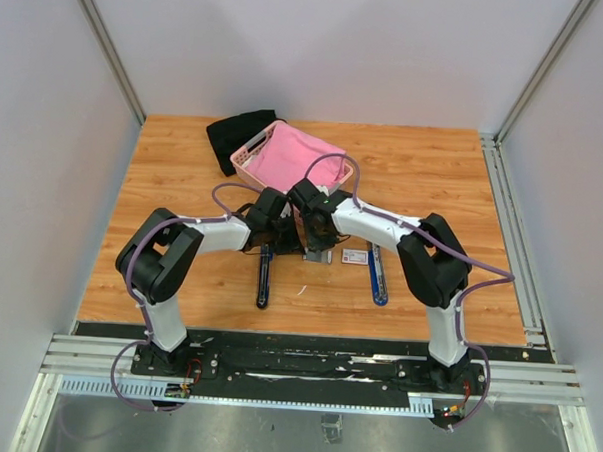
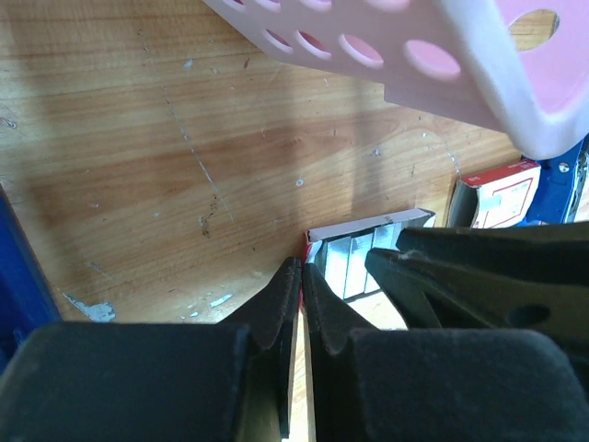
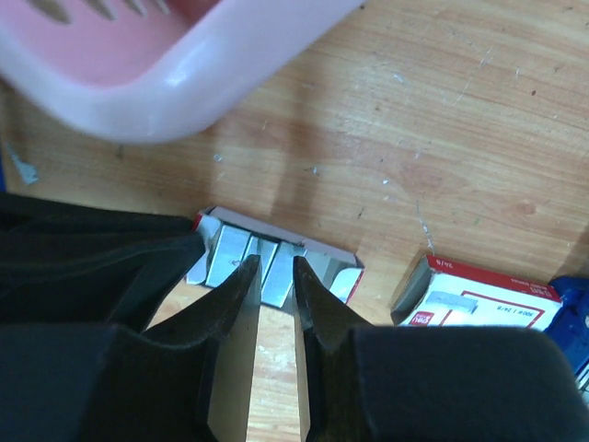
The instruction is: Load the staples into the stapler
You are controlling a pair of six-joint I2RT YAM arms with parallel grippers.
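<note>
The small silvery-grey block of staples (image 3: 227, 256) lies in strips side by side in a shallow open white cardboard tray with a red edge (image 2: 368, 224). The tray rests flat on the wooden table (image 1: 434, 172), just in front of the perforated pink plastic basket (image 1: 285, 155).

The right gripper (image 3: 273, 267) comes down on the staples with its 2 fingers a narrow gap apart. 1 strip shows between the tips, but they are opening, not pinched on that strip, which is not yet lifted.

The left gripper (image 2: 302, 262) meets the tray from the other side with its jaws drawn almost together. Its tips sit at the tray's red corner. I cannot tell whether they nip the cardboard wall or only press against it.

Just beside the tray, to the right, lies the small flat white carton with red print (image 3: 479, 299), apart from its tray. Beyond it is the long blue stapler (image 1: 379, 274), flat on the table, with neither gripper on it. A second long dark bar (image 1: 264, 274) lies left of the arms; I cannot say what it is. A black cloth (image 1: 235, 133) sits behind the basket.

By my reading the task is early. The staples are out of the carton and exposed. Lifting a strip, carrying it to the stapler, seating it in the channel and closing the stapler all remain.
</note>
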